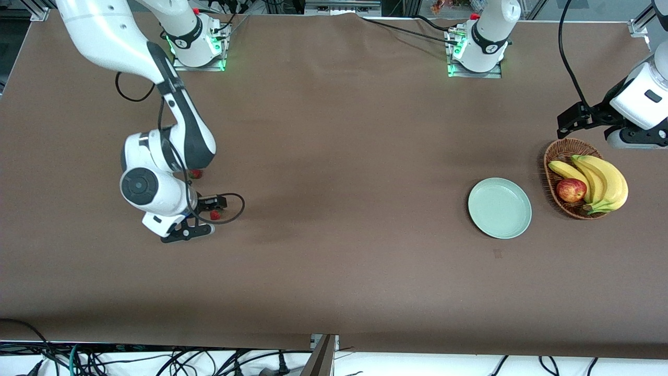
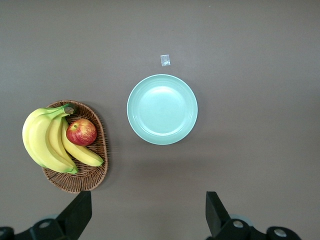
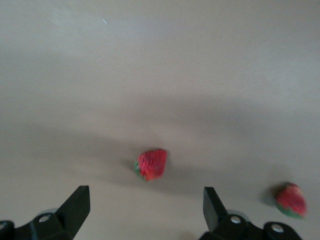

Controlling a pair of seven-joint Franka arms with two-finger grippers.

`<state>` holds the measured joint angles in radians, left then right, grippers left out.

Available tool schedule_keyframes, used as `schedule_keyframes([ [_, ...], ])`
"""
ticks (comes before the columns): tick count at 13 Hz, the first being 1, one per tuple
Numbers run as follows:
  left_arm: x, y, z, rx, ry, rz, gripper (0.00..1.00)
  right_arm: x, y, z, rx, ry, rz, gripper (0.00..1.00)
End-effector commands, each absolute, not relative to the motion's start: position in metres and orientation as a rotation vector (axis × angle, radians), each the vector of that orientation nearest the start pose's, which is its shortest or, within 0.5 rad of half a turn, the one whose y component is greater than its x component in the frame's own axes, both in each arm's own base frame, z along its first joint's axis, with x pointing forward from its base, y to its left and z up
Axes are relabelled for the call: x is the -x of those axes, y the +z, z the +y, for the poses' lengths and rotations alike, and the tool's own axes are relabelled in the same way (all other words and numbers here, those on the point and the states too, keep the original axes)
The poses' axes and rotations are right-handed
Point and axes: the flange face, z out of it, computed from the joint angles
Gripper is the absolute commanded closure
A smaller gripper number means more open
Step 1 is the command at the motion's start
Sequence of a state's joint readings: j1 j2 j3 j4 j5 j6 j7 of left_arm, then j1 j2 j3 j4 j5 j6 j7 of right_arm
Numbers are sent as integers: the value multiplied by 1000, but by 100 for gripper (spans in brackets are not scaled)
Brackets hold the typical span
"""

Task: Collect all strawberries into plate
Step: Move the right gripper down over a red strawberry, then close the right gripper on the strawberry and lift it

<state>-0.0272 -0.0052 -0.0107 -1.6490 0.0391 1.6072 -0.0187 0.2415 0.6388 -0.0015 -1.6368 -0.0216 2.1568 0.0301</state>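
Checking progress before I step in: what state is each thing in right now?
plate: on the table, nothing in it.
strawberries: two show, both on the table near the right gripper, none in the plate.
right gripper: open, low over one strawberry.
left gripper: open, waiting above the table by the basket.
basket: holds bananas and an apple.

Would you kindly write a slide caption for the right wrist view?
Right claw, open, hovers above two small red strawberries lying apart on the brown table.
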Motion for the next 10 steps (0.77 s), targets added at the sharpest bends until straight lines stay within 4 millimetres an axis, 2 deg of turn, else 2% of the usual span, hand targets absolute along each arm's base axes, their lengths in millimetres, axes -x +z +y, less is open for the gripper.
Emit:
schedule_keyframes([
  [1,-555,598,-17,3080,62,65,0,-658,214,155,3144,174,-313,0],
  [10,-555,599,-16,3078,64,62,0,-649,188,154,3142,172,-314,0],
])
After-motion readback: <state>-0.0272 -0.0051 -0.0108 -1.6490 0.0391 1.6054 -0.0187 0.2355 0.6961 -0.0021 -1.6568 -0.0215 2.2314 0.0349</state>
